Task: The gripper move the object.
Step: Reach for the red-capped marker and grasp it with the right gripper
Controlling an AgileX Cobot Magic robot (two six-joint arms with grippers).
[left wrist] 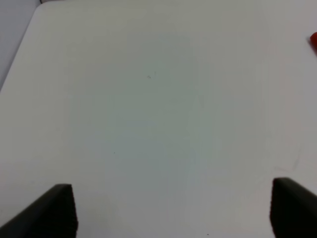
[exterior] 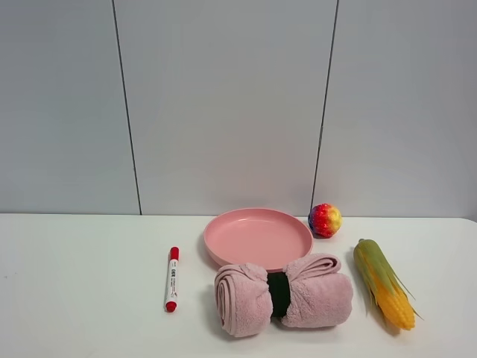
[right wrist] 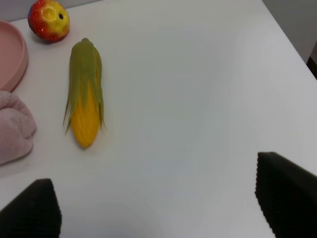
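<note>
My left claw (left wrist: 171,212): released, empty. The marker pen (exterior: 171,279) lies at 8 o'clock of the pink plate (exterior: 210,247); an off-centre pinch could roll it.

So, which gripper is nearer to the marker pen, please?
Left. The left gripper has the marker pen at its view's edge; the right gripper faces the corn, beyond the plate and towel.

The exterior high view faces the grey wall (exterior: 223,97) from the near side, angled slightly down over the white table (exterior: 74,261). Both wrist views look down and toward the far side from close above it: one past the left gripper (left wrist: 173,198) at bare tabletop, the other past the right gripper (right wrist: 156,178) at the right end, sharing the corn cob (right wrist: 85,94), ball (right wrist: 48,21) and plate (right wrist: 15,59) rim with the exterior view
</note>
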